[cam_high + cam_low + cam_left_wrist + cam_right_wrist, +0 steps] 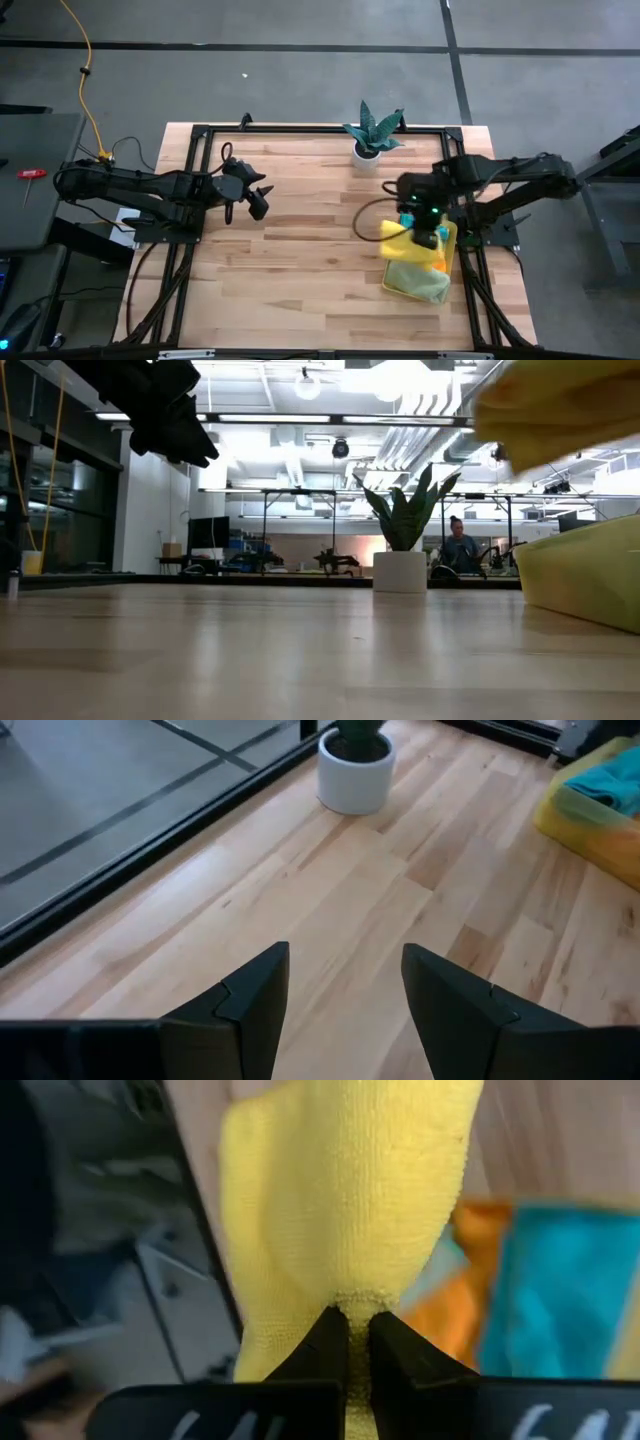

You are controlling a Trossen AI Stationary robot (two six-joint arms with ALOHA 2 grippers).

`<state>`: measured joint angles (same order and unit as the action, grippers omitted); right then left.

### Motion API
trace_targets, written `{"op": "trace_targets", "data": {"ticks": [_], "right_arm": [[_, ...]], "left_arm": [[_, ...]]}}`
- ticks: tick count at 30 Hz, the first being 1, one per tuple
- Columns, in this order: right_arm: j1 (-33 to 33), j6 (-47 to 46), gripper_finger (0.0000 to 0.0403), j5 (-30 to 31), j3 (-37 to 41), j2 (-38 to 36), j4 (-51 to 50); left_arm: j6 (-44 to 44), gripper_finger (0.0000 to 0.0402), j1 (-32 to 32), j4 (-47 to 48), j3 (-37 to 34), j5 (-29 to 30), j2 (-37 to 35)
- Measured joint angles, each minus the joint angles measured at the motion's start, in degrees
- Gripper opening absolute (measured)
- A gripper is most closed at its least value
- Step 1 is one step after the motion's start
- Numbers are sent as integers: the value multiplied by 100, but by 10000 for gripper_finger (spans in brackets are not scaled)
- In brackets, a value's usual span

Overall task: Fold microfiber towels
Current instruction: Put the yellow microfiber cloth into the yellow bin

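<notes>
My right gripper [428,230] is shut on a yellow microfiber towel [396,238] and holds it over the translucent yellow tray [452,262] near the table's right edge. Pale green [418,280], orange [455,1295] and teal [560,1290] towels lie in the tray. In the low view the yellow towel [560,405] hangs above the tray [590,575]. My left gripper [258,197] is open and empty above the table's left half; its fingers show apart in the left wrist view [345,995]. My right gripper pinches a gathered fold of the yellow towel [352,1302] between its two fingertips. The fingers come from above, pointing down. The towel hangs below them in a loose bunch, lifted clear of the tray and the other towels.
A small spiky green plant in a white pot [369,150] stands at the table's far edge, between the arms. Bare wooden tabletop [300,270] lies between the left gripper and the tray. A person [460,545] sits in the room beyond the table.
</notes>
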<state>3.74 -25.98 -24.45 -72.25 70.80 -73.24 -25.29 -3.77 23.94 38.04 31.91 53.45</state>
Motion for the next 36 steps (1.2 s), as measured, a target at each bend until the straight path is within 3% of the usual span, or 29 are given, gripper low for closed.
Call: {"op": "trace_targets", "data": {"ticks": [6, 15, 25, 30, 36], "right_arm": [[223, 38, 0, 378, 412, -283, -842], [0, -505, 0, 281, 2340, -1656, 670], [0, -590, 7, 672, 3792, -1837, 1182], [0, -715, 47, 963, 3765, -1837, 1128], [0, -633, 149, 1284, 3248, -1838, 388]], "left_arm": [[-154, 184, 0, -146, 0, 25, 0], [-156, 184, 0, -150, 0, -106, 0], [-156, 184, -2, -150, 0, -95, 0], [-156, 184, 0, -148, 0, -82, 0], [-116, 184, 0, -148, 0, -82, 0]]}}
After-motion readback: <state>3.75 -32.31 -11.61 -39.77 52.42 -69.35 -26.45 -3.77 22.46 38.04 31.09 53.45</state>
